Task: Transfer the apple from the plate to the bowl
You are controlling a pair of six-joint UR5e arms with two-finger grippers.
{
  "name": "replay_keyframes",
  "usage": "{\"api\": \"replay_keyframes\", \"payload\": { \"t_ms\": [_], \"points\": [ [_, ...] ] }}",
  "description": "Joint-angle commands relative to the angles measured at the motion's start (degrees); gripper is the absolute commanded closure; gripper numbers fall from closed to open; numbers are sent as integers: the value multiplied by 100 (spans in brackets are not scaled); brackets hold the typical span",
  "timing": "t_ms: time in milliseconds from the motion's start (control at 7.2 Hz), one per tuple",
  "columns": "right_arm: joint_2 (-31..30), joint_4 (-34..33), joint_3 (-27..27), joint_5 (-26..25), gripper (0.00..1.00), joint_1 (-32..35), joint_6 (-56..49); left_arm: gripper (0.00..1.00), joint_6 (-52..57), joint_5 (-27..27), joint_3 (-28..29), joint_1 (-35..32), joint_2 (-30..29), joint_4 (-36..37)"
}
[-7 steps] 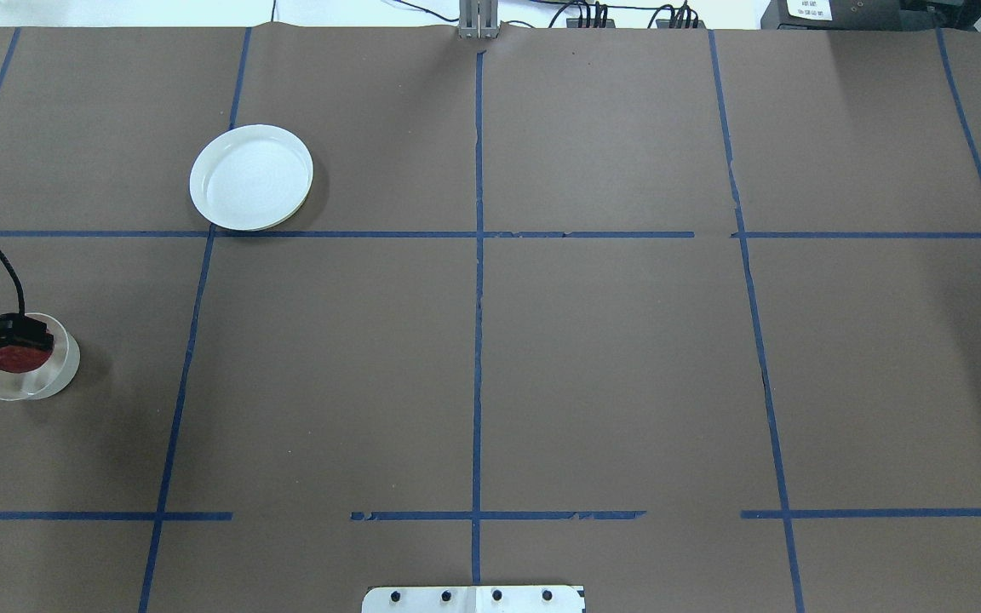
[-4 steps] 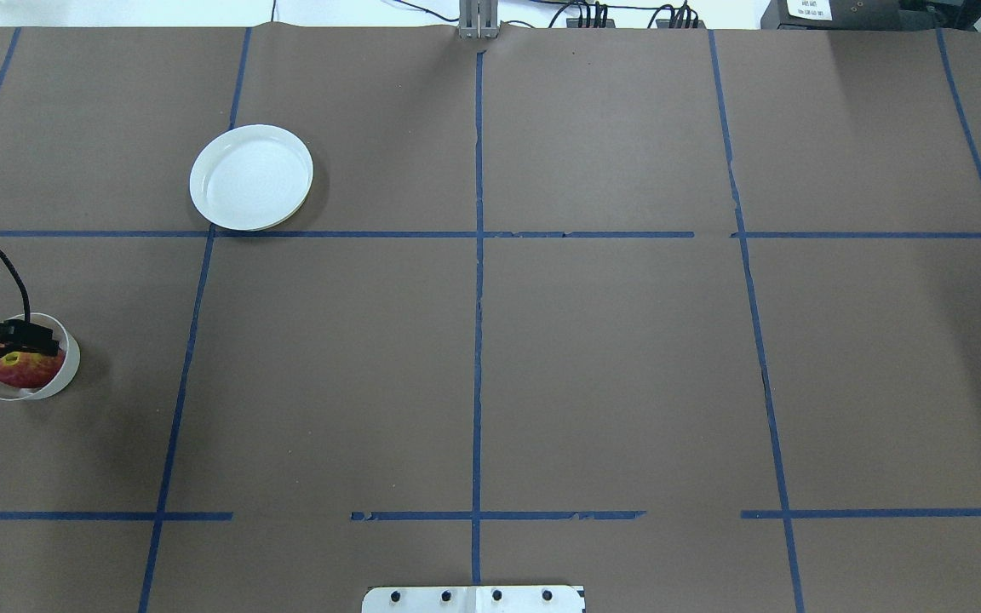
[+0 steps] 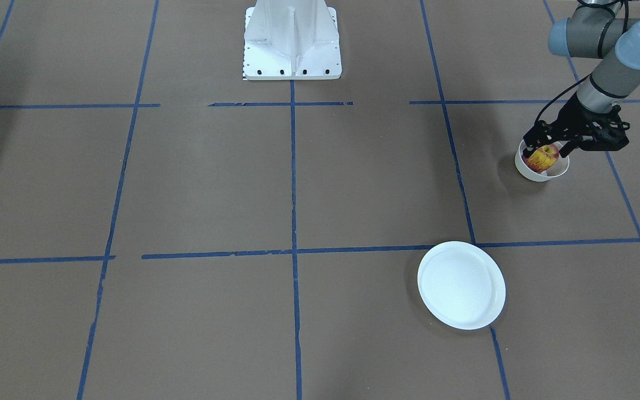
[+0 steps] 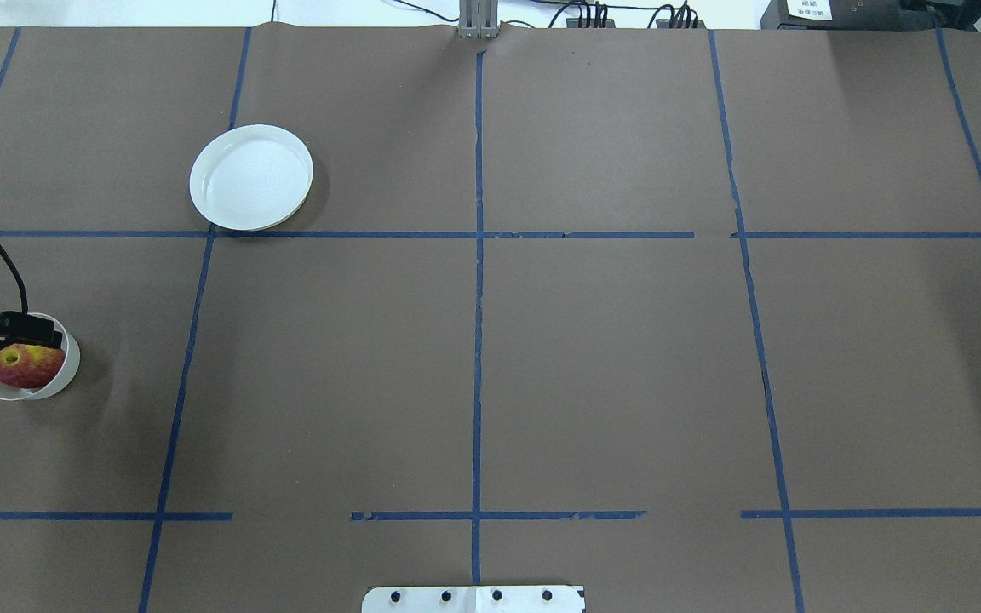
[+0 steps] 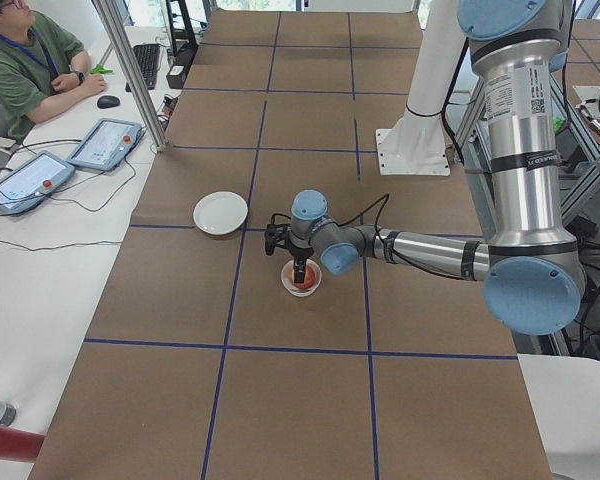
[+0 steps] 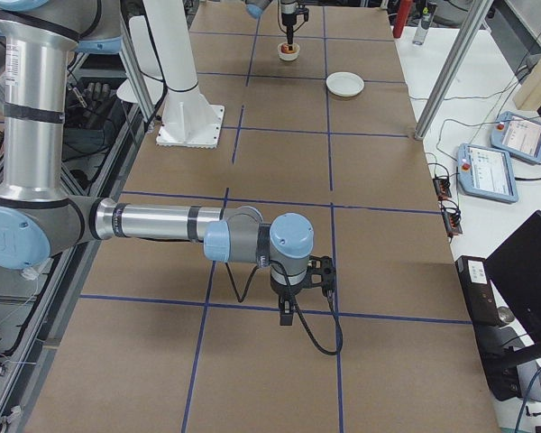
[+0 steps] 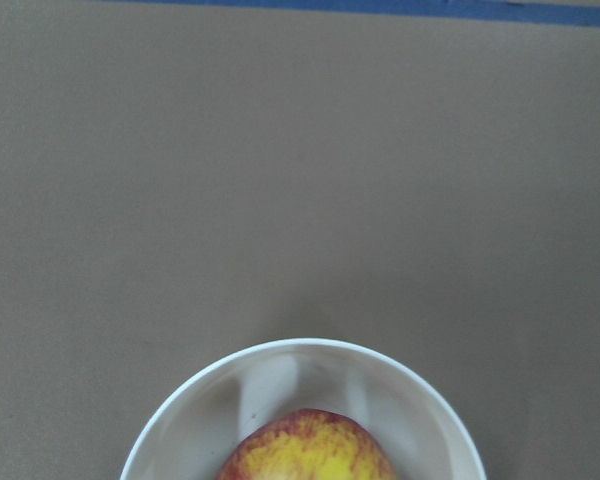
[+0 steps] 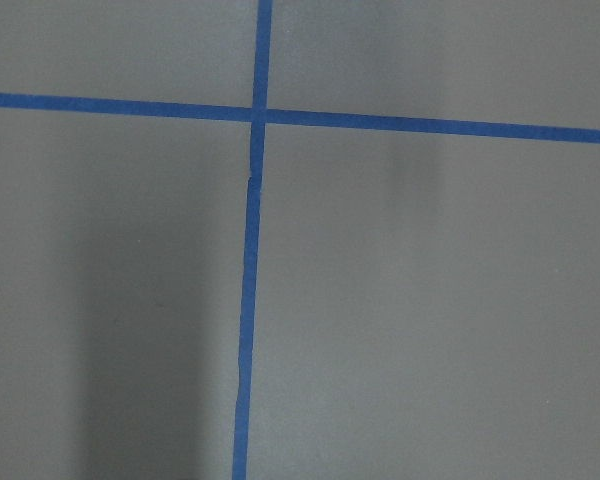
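The red and yellow apple (image 4: 26,364) lies in the small cream-white bowl (image 4: 67,368) at the table's left edge. It also shows in the front view (image 3: 542,158) and at the bottom of the left wrist view (image 7: 305,450), inside the bowl's rim (image 7: 180,420). My left gripper (image 3: 548,146) hangs just above the bowl, open, with its fingers apart on either side of the apple's top. The flat white plate (image 4: 250,177) lies empty, farther back and to the right. My right gripper (image 6: 288,311) shows only in the right side view, over bare table; I cannot tell whether it is open or shut.
Brown paper with blue tape lines covers the table. The robot's white base plate (image 3: 292,39) is at the near middle edge. An operator (image 5: 25,60) sits at a side desk with tablets (image 5: 105,143).
The left gripper has let go of the apple and lifted a little. The apple, half hidden under the fingers before, now lies in the bowl in plain view.
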Motion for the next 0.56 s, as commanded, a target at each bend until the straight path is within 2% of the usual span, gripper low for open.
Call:
{"api": "replay_keyframes", "payload": {
  "t_ms": [0,139,417],
  "points": [
    [0,0,0,0,0,0,0,1,1065,-419,-183,-543,224,110],
    [0,0,0,0,0,0,0,1,2029,-587,-149,-1148,234,476],
    [0,0,0,0,0,0,0,1,4207,-597,-183,-2369,226,1940]
  ]
}}
